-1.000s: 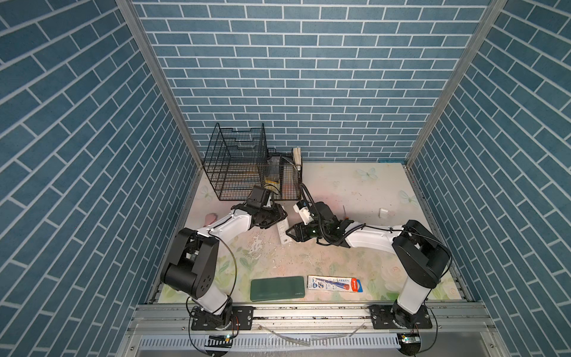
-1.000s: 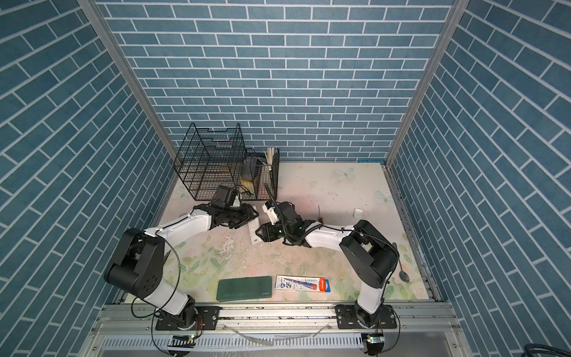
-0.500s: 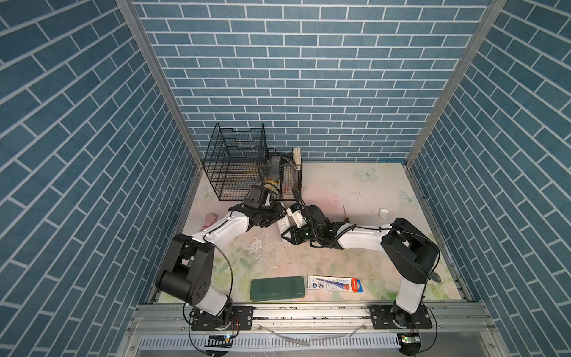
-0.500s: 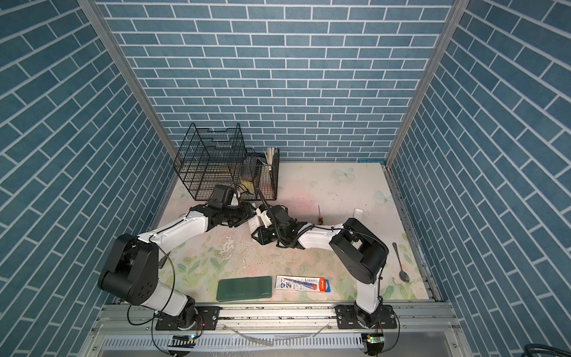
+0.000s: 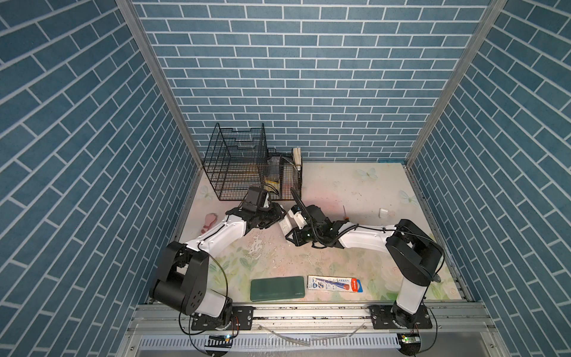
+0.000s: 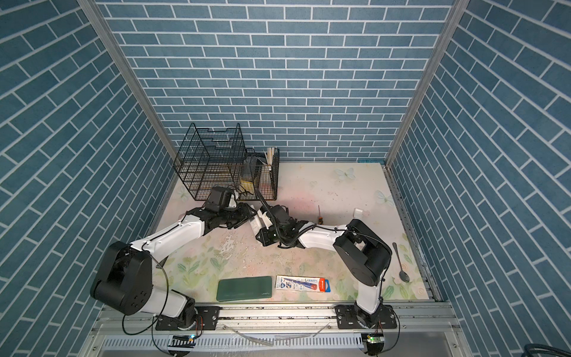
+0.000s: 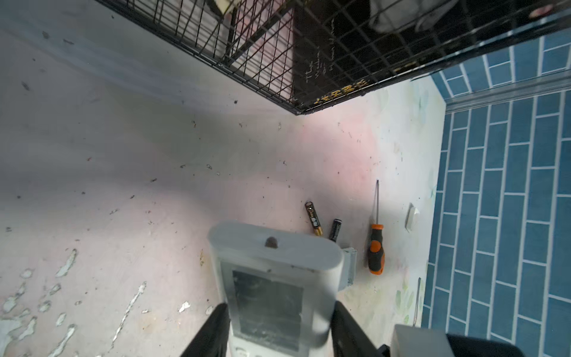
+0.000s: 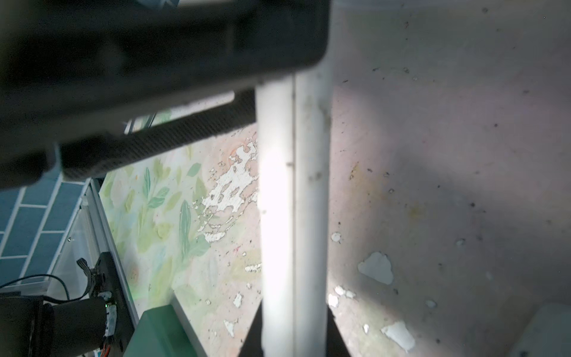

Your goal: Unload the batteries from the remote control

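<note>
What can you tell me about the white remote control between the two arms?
The remote control is a pale grey-white plastic-looking slab with rounded corners. Its face carries a dark rectangular screen, and a small dark window sits in its end. Edge-on in the right wrist view, a seam runs along its side. The left gripper pinches its long edges; the right gripper clamps its front and back.

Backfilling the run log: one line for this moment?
left end effector: gripping remote control | right end effector: gripping remote control edge | two batteries: out, on table by screwdriver
</note>
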Controlling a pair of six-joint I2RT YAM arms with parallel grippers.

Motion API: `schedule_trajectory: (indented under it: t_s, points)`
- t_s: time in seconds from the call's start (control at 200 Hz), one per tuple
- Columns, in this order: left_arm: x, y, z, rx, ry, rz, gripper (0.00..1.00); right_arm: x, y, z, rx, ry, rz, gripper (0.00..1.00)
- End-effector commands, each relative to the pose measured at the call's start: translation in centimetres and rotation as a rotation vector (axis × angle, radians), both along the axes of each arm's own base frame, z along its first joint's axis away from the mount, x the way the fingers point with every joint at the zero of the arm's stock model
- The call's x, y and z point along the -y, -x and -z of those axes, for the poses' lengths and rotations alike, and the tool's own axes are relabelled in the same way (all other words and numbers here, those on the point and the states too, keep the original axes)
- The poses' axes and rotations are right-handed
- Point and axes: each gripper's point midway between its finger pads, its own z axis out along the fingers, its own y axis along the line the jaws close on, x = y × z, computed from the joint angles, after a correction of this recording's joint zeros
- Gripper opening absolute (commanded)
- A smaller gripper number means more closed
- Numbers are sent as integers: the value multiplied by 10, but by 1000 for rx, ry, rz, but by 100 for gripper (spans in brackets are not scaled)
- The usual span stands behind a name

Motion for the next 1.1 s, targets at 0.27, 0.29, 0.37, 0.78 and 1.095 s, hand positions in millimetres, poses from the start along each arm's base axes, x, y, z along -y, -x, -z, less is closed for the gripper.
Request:
schedule_trajectory:
  t_s: [0.27,0.29,0.37,0.78,1.095]
  points:
    - [-38,13,-53,2,19,-56,69,35,2,-70,261,161,-122,0]
    - [-39,13,-55,-5,30,-57,69,38,1,-70,281,181,-128,0]
    - [-43,15,-60,-30,66,-69,69,51,0,-69,341,254,-150,0]
    - [-18,19,-74,-193,406,-119,68,66,-10,-55,828,687,-274,0]
    - [-14,35,-51,-340,489,-148,60,54,-14,-74,1008,733,-198,0]
